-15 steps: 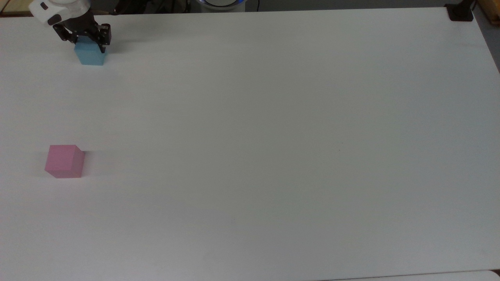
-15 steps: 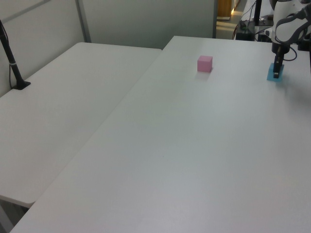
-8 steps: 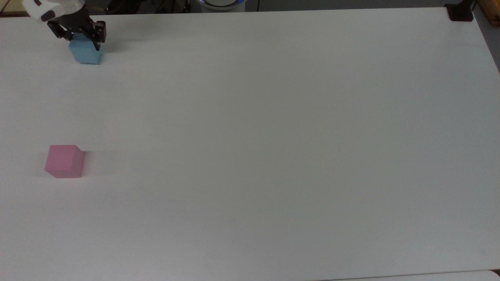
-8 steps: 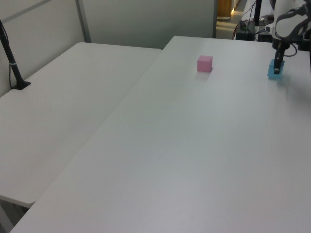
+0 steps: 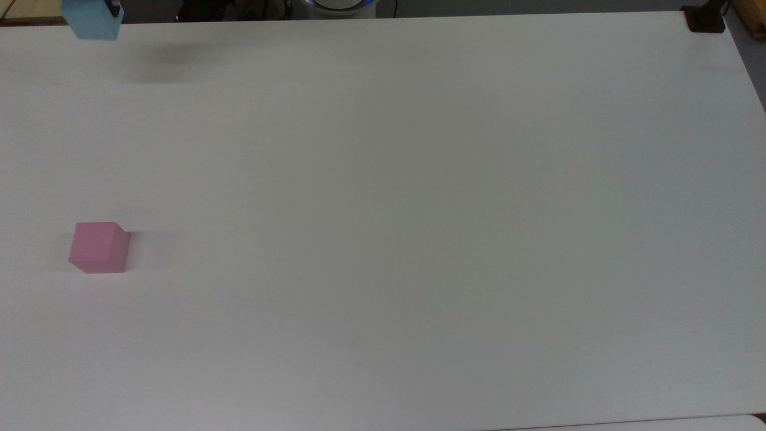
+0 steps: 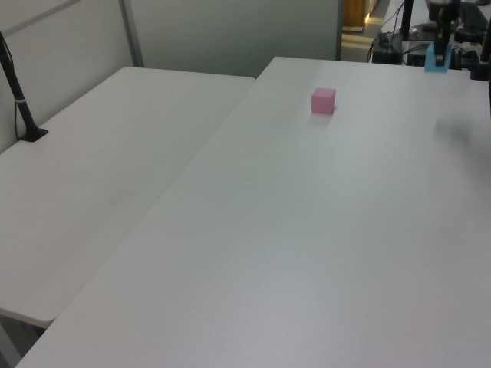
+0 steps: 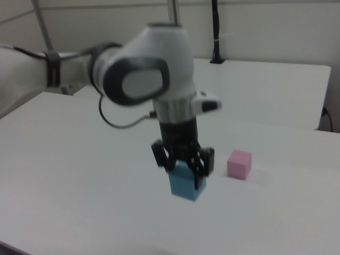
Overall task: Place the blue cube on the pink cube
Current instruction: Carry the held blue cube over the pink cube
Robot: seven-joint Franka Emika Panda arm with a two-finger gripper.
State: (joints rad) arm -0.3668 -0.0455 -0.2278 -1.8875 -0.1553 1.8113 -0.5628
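Hanging in the air above the white table, the blue cube sits clamped between the claw's two black fingers, clear of the surface. The pink cube rests alone on the table, well apart from it, toward the right view's right.

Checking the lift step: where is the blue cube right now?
The blue cube hangs above the table, held in the gripper; in the right view it is left of the pink cube, and it sits at the top view's upper left corner.
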